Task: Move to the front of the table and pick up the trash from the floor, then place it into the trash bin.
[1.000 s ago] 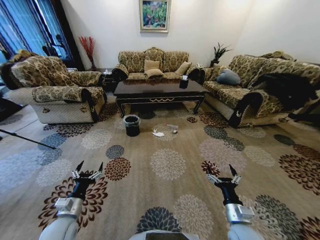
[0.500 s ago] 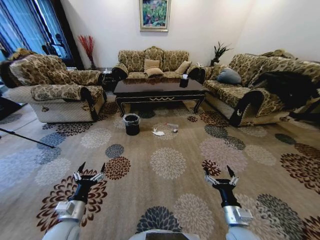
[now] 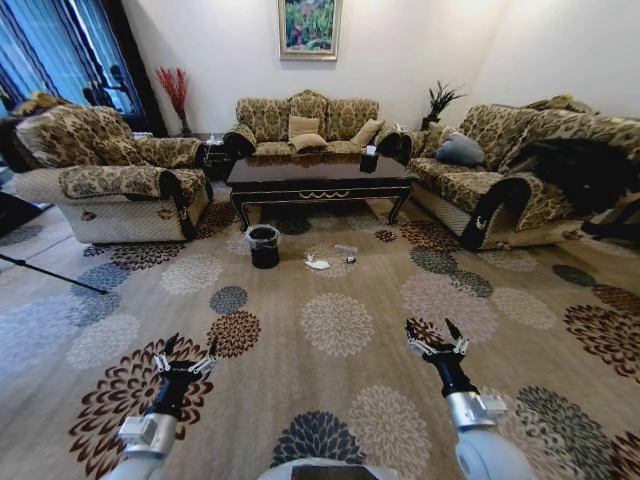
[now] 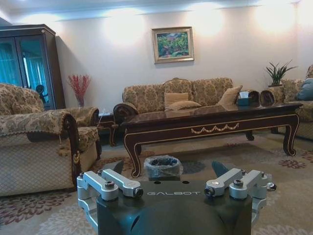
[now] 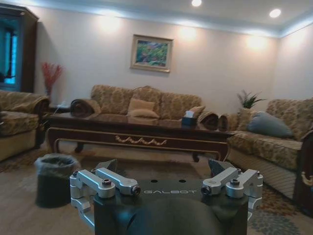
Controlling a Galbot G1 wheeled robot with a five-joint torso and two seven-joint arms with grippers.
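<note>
Across the rug, ahead: counter (image 3: 318,180) stands w/ trash bin (image 3: 264,246) just before its left front leg; trash (image 3: 318,264) lies on the rug right of the bin, apart from it, a smaller scrap (image 3: 347,250) nearby.
Change vs 1 s ago: whole head view has shifted; counter, bin and trash sit slightly higher and sofas have spread outward, so camera/base is judged to have moved, not the things. Approach is small so far.
Arms: left seen a bit lower and nearer, right a bit higher and reaching further forward than before.
Left hand (image 3: 186,360): fingers spread, nothing held, high over rug.
Right hand (image 3: 436,342): fingers spread, nothing held, high over rug.
Wrist views: bin (image 4: 163,167) seen under counter edge (image 4: 210,122); bin (image 5: 54,177) also seen from right wrist.
Task meaning: drive phase judged early; trash well apart from both hands, no pick possible yet.
</note>
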